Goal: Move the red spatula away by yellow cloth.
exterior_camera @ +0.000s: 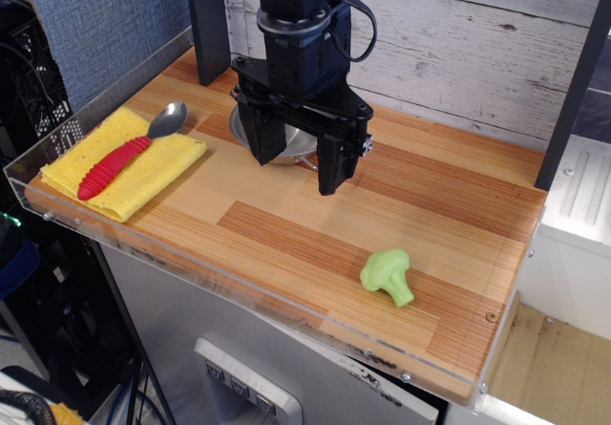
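Observation:
The red spatula [116, 164] lies diagonally on the yellow cloth [158, 172] at the left end of the wooden table. Its ribbed red handle points to the front left. Its silver bowl reaches past the cloth's far edge onto the wood. My gripper [295, 172] hangs open and empty over the middle of the table, to the right of the cloth and well apart from the spatula. Its two black fingers [329, 172] point down, just in front of a steel pan.
The steel pan [286, 145] sits behind the gripper and is mostly hidden by it. A green broccoli toy [387, 275] lies at the front right. A clear plastic lip [191, 267] runs along the table's front and left edges. A plank wall stands behind.

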